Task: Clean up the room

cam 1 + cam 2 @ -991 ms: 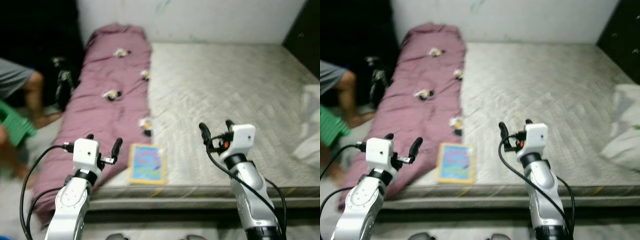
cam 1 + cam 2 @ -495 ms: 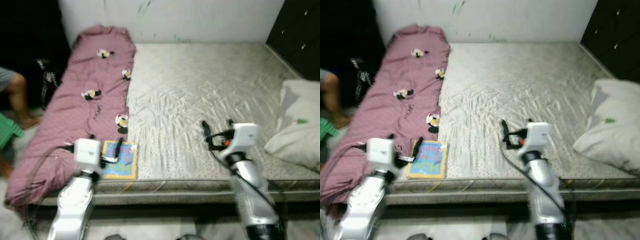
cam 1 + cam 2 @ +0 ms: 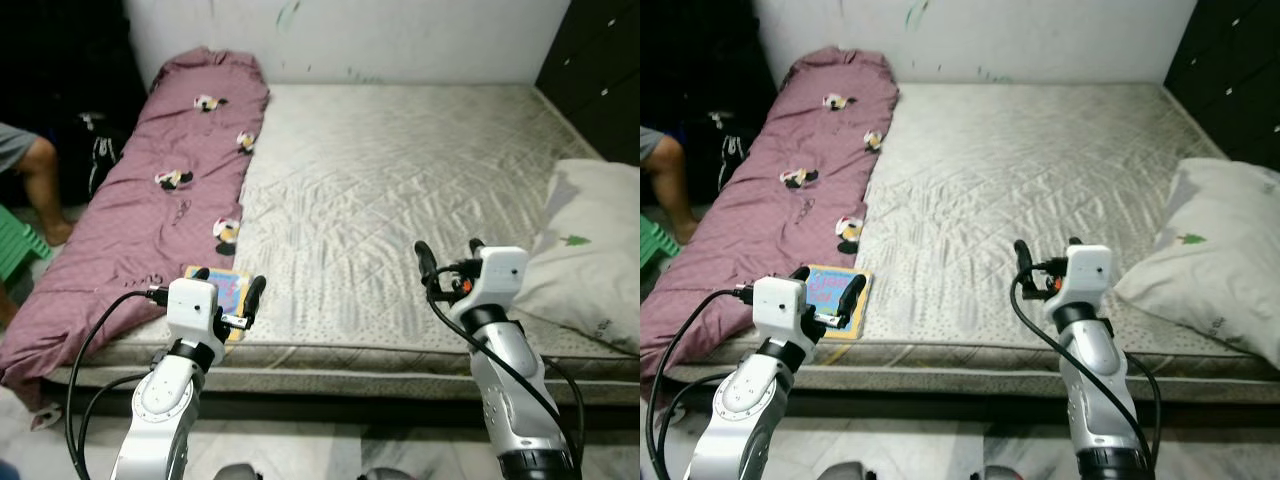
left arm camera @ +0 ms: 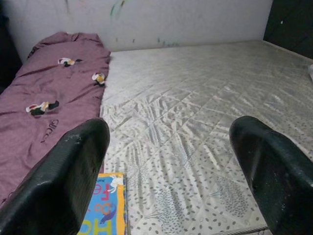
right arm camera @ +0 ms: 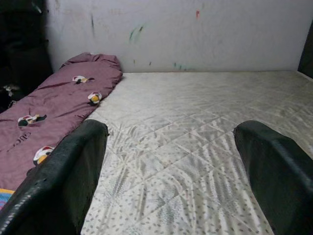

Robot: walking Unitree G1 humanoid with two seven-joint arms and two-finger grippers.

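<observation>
A colourful children's book (image 3: 832, 290) lies flat at the near left edge of the mattress (image 3: 400, 170), beside a long purple blanket (image 3: 150, 200) printed with small birds. My left gripper (image 3: 226, 289) hovers open high up and short of the book, whose corner (image 4: 106, 211) also lies below its fingers in the left wrist view. My right gripper (image 3: 448, 253) is held open over the near middle of the mattress, holding nothing. A white pillow (image 3: 590, 250) rests at the mattress's right edge.
A person's leg (image 3: 35, 185) and a green stool (image 3: 15, 250) are at the far left beside the blanket. A dark cabinet (image 3: 600, 70) stands at the back right. The white wall (image 3: 350, 35) runs behind the mattress. Tiled floor (image 3: 300, 450) lies below me.
The camera has swung right and back, bringing the pillow into view. Both grippers stay open and raised; the left one is still high and short of the book.
</observation>
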